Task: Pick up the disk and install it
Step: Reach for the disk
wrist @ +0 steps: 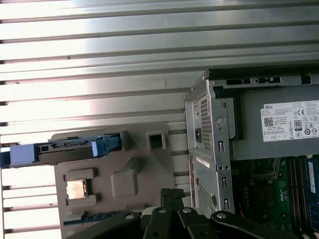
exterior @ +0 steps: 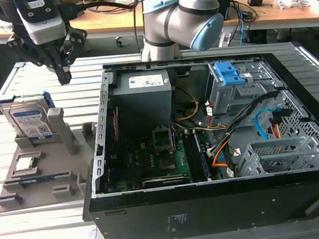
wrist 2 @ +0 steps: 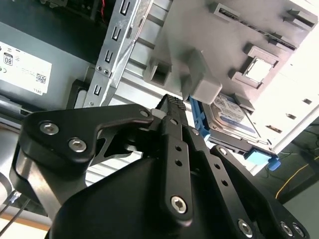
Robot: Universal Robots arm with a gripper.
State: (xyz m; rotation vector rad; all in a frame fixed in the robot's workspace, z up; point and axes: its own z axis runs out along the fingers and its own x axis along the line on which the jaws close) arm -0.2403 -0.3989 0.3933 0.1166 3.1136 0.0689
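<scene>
Above the upright disk (exterior: 30, 122), toward the exterior view's right, the pincer (exterior: 64, 76) is hovering clear of it, closed together, holding nothing.

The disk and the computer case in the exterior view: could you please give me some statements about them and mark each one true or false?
1. The disk stands upright in the grey holder. True.
2. The claw holds the disk. False: it hangs above the holder, apart from the disk.
3. The computer case lies open with its inside showing. True.
4. The disk is inside the case. False: it is outside, at the exterior view's left of the case.
</scene>
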